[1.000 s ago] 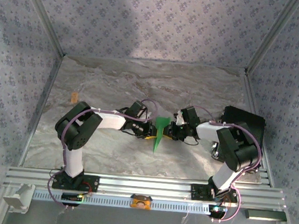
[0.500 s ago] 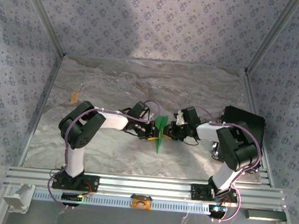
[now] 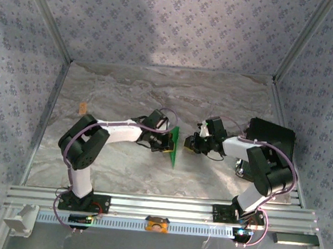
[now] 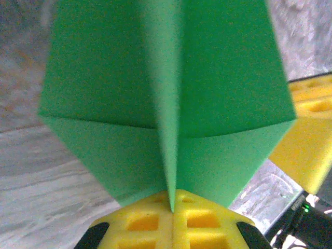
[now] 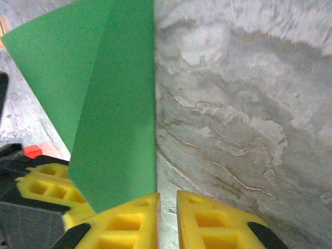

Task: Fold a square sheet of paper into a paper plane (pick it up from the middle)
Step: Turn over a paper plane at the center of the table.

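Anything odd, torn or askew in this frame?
Nothing stands out. The green paper, already folded, is pinched at its centre crease by the left gripper and held on edge, with crisp folds and no visible tears.

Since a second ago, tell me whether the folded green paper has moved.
Yes. The folded green paper has shifted slightly left, away from the black box at the right, and narrowed to an edge-on strip.

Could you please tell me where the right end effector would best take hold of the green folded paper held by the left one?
On the folded paper, probably the long straight edge nearest the right end effector, coming in from the right arm's side. The paper stands on edge with the left end effector shut on its centre crease, leaving that edge bare.
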You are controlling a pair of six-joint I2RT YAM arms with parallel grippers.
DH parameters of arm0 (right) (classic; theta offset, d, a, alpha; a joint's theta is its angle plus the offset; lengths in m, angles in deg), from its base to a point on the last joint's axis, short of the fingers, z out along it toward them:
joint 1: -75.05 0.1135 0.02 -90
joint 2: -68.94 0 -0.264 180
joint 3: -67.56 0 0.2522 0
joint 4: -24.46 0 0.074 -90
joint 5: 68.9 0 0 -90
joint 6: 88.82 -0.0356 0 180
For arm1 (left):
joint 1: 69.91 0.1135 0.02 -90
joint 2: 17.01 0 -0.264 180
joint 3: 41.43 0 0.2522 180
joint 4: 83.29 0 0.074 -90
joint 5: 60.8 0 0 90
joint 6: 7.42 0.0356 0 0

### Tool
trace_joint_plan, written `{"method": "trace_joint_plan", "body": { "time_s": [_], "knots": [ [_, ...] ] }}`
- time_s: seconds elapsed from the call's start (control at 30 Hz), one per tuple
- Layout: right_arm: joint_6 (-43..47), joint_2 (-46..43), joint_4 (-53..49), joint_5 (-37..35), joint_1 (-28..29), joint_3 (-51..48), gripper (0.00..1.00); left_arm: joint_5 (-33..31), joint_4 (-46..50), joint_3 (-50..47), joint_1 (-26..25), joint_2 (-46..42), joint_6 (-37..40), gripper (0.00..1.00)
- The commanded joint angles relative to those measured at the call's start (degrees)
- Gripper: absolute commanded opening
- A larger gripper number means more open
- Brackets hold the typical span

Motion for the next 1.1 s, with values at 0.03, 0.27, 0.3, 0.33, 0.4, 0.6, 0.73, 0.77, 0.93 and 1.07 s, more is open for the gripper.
{"method": "trace_joint_plan", "body": {
  "time_s": [0.03, 0.27, 0.3, 0.33, 0.4, 0.6, 0.73, 0.77, 0.93, 1.07],
  "knots": [
    [1.52, -2.54, -3.91, -2.92, -0.35, -0.45, 0.18, -12.05, 17.03, 7.06, -1.26, -2.86, 4.6, 0.01],
    [1.16, -2.43, -3.83, -2.87, 0.21, -0.01, 0.18, -21.2, 31.18, 15.74, -3.68, 0.95, 6.95, 0.0],
    [1.24, -2.33, -3.94, -2.87, 0.3, 0.08, 0.18, -22.07, 31.97, 16.27, -4.1, 1.17, 6.97, 0.0],
    [1.31, -2.19, -3.93, -2.78, 0.37, 0.16, 0.18, -22.74, 32.48, 16.63, -4.43, 1.24, 6.99, 0.0],
    [1.31, -2.16, -3.86, -2.88, 0.55, 0.17, 0.18, -23.85, 33.81, 17.57, -4.89, 1.57, 7.08, 0.0],
    [1.13, -2.36, -3.12, -2.3, 1.04, 0.34, 0.18, -25.31, 35.58, 18.08, -5.07, 2.63, 7.66, 0.0],
    [0.37, -3.72, -0.41, -2.68, 1.61, -0.63, 0.2, -23.86, 34.17, 17.54, -5.02, 3.13, 7.14, 0.0],
    [0.18, -3.99, -0.17, -2.98, 1.68, -0.72, 0.21, -23.56, 33.91, 17.57, -5.0, 3.38, 7.09, 0.0],
    [0.32, -3.94, -0.55, -3.06, 1.83, -0.45, 0.21, -23.61, 33.44, 16.97, -5.07, 4.1, 6.65, 0.01],
    [0.25, -3.83, -0.53, -3.11, 1.93, -0.36, 0.21, -23.6, 33.36, 17.03, -5.05, 4.82, 6.09, 0.01]
  ]
}}
